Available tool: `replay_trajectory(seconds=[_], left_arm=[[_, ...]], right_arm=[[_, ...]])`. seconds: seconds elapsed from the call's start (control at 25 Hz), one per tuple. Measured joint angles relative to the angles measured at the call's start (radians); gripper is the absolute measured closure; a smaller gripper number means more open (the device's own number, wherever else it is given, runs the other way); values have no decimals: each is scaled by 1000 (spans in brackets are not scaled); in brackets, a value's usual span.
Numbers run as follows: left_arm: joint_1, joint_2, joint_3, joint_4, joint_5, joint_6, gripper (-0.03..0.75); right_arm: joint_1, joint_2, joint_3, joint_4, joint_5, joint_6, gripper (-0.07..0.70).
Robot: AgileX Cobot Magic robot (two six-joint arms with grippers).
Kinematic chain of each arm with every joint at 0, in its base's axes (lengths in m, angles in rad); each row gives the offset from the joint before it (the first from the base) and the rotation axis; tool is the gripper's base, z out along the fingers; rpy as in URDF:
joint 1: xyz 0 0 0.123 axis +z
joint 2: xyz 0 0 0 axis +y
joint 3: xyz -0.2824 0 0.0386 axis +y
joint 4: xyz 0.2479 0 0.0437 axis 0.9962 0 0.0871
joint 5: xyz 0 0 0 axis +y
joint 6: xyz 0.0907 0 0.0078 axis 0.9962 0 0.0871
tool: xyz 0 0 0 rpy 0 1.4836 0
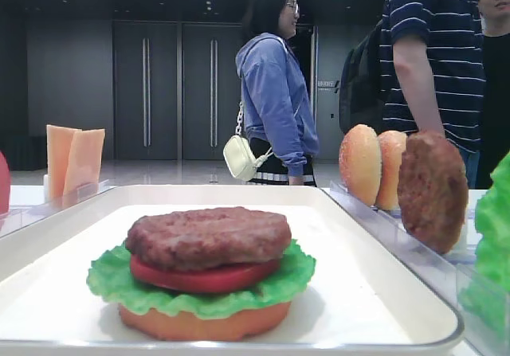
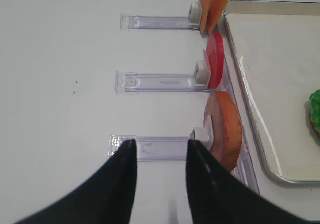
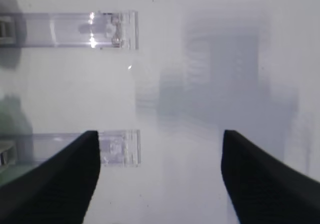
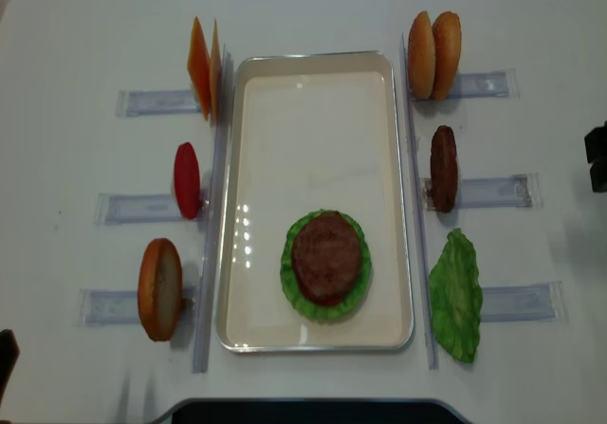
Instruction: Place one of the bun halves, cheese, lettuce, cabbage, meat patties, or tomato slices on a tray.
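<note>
A partly built burger, with a meat patty [image 4: 327, 256] on top of tomato, lettuce [image 4: 294, 274] and bun, sits at the near end of the white tray [image 4: 313, 130]. The right gripper [image 3: 160, 176] hovers wide open over bare table. The left gripper [image 2: 161, 156] stands narrowly parted, empty, near a bun half [image 2: 225, 129] standing in a clear rack [image 2: 150, 148].

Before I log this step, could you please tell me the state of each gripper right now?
Left gripper: open, holding nothing, above a clear rack.
Right gripper: open wide, holding nothing.
</note>
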Motion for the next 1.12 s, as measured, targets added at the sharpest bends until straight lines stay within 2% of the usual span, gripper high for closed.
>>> replay_trajectory(seconds=[0.32, 0.64, 0.84, 1.12], left_arm=[[0, 0, 0, 0, 0, 0, 450], [0, 0, 0, 0, 0, 0, 450], [0, 0, 0, 0, 0, 0, 450], [0, 0, 0, 0, 0, 0, 450]], right_arm=[[0, -256, 191, 0, -6, 23, 118], [0, -599, 349, -1, -7, 26, 118], [0, -777, 367, -1, 9, 53, 118], [0, -934, 397, -1, 46, 71, 118]])
